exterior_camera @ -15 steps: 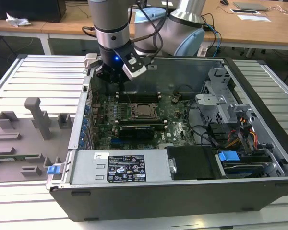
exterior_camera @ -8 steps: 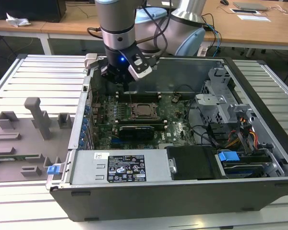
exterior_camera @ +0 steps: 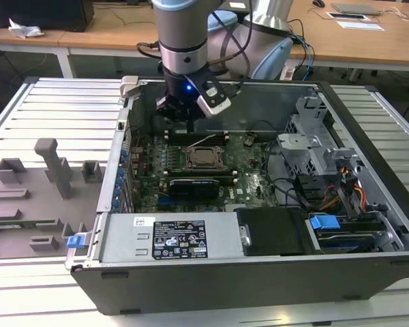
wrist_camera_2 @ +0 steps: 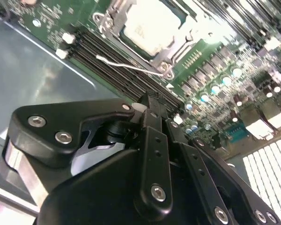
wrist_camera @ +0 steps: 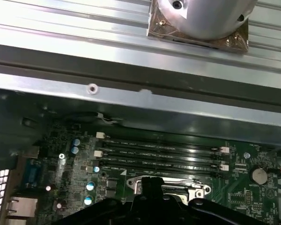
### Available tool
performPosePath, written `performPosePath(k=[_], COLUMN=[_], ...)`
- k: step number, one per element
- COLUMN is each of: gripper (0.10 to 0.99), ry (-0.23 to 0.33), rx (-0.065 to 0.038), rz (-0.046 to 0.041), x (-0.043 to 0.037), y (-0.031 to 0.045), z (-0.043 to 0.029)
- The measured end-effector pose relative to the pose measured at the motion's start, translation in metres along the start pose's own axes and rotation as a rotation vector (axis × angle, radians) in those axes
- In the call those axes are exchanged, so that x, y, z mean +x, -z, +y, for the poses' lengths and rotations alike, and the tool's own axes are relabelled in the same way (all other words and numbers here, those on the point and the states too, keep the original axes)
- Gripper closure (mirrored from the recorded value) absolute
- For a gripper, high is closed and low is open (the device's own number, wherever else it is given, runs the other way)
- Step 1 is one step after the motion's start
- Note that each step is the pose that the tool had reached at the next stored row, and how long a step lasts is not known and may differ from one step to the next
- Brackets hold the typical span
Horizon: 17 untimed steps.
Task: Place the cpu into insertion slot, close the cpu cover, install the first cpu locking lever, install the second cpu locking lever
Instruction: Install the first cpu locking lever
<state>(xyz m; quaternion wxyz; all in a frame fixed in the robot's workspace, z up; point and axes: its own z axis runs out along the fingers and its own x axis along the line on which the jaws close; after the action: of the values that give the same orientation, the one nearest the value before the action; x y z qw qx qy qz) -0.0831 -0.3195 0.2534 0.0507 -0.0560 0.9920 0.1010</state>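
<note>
Nearest me, the power supply box (exterior_camera: 123, 238) carries a black label (exterior_camera: 180, 238) (its print I cannot read). Further in, the cpu (exterior_camera: 206, 158) lies in the insertion slot (exterior_camera: 191, 165), the cpu cover (wrist_camera_2: 172, 49) down around its edges, one thin lever (wrist_camera_2: 126, 65) sticking out. The gripper (exterior_camera: 183, 121) hangs above the memory slots (wrist_camera: 159, 152), close to the case's far wall (exterior_camera: 259, 102); it is closed, with nothing in it.

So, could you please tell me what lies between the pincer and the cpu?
In the second wrist view, black memory slots and a thin silver lever lie between the pincer and the cpu.
</note>
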Motion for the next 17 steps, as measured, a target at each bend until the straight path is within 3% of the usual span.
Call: performPosePath(k=[3, 7, 13, 17], gripper=[0.980, 0.980, 0.980, 0.980], ry=[0.000, 0.000, 0.000, 0.002], rx=[0.000, 0.000, 0.001, 0.007], rz=[0.0001, 0.0000, -0.0003, -0.0069], x=[-0.0111, -0.0194, -0.0197, -0.0194], y=[-0.0016, -0.0029, -0.0035, -0.0059], z=[-0.0033, -0.0051, -0.0051, -0.0057])
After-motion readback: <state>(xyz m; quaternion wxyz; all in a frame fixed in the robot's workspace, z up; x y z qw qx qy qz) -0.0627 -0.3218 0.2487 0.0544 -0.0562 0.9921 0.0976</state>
